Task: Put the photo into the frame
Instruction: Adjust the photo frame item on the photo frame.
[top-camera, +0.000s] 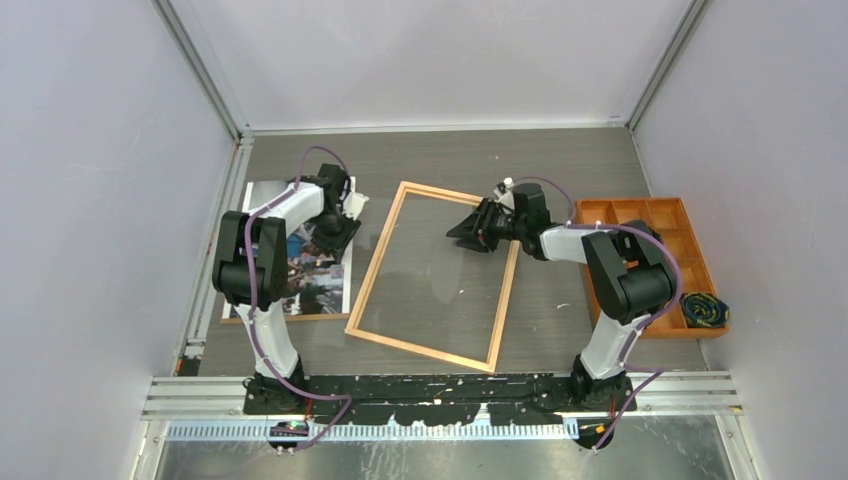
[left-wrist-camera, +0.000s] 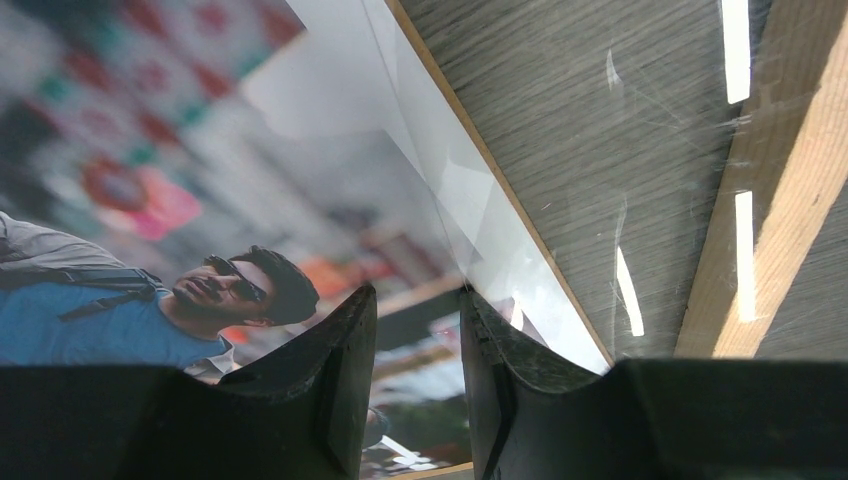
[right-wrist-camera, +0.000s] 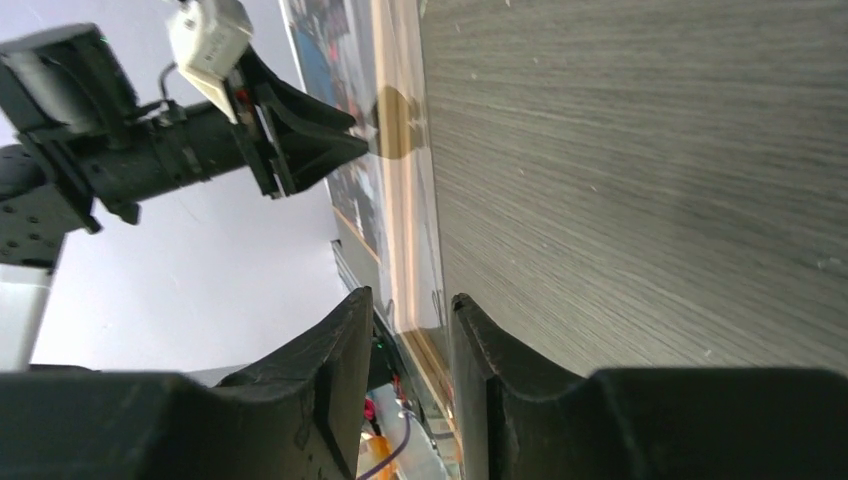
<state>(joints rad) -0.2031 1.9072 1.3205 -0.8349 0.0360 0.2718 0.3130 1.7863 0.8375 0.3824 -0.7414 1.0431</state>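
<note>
The photo (top-camera: 305, 280) lies face up on the table at the left, partly under my left arm. In the left wrist view the photo (left-wrist-camera: 200, 200) shows a man in blue, with its white margin and brown board edge. My left gripper (top-camera: 340, 235) sits low over the photo's right edge, its jaws (left-wrist-camera: 413, 300) a little apart with nothing between them. The light-wood frame (top-camera: 369, 272) lies flat at the centre, and one of its rails shows in the left wrist view (left-wrist-camera: 790, 200). My right gripper (top-camera: 455, 233) hovers over the frame's clear centre, turned sideways, jaws (right-wrist-camera: 405, 305) slightly apart and empty.
An orange compartment tray (top-camera: 660, 215) stands at the right, with a coiled dark cord (top-camera: 705, 310) at its near corner. White walls close in the table at the left, back and right. The left arm (right-wrist-camera: 150, 160) shows in the right wrist view.
</note>
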